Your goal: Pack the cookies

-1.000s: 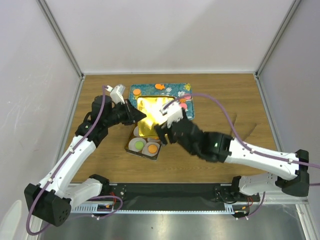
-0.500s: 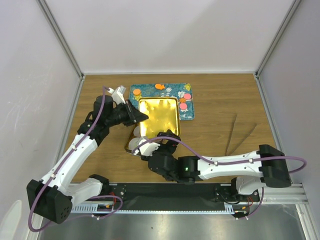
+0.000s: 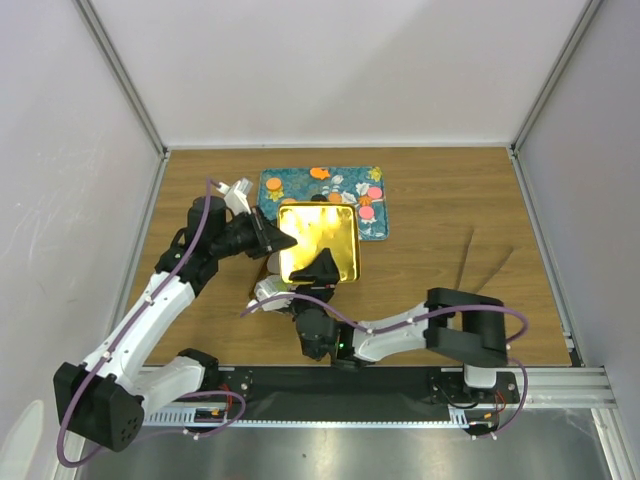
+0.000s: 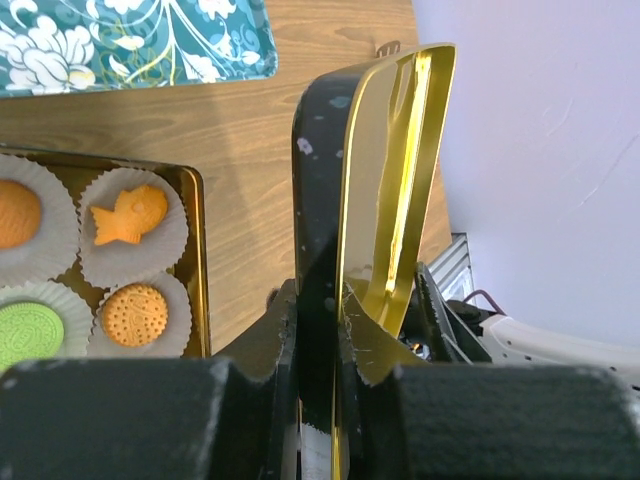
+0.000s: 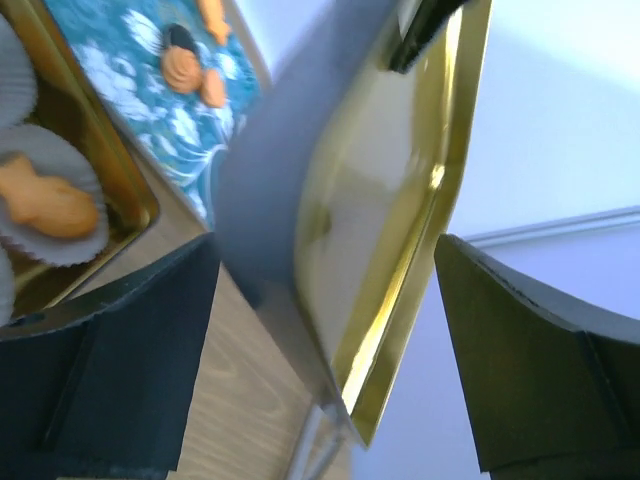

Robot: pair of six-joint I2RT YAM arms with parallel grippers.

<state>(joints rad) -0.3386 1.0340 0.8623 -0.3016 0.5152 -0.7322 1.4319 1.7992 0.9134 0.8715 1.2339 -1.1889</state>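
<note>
Upright gold lid [image 3: 318,243] bars overhead way to box [image 4: 195,260]; table [image 3: 450,230] right of it passable.

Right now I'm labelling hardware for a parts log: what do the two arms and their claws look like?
Both the left arm and right arm have white tubular links joined by black joint housings. A purple cable loops along each. The left claw and right claw are matte black with blocky fingers.

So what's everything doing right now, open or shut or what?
Lid: off the box, held up tilted.
Box: open, cookies in paper cups.
Tray: a few cookies lying on it.
Left fingers: shut on the lid.
Right fingers: open, lid between them.
</note>
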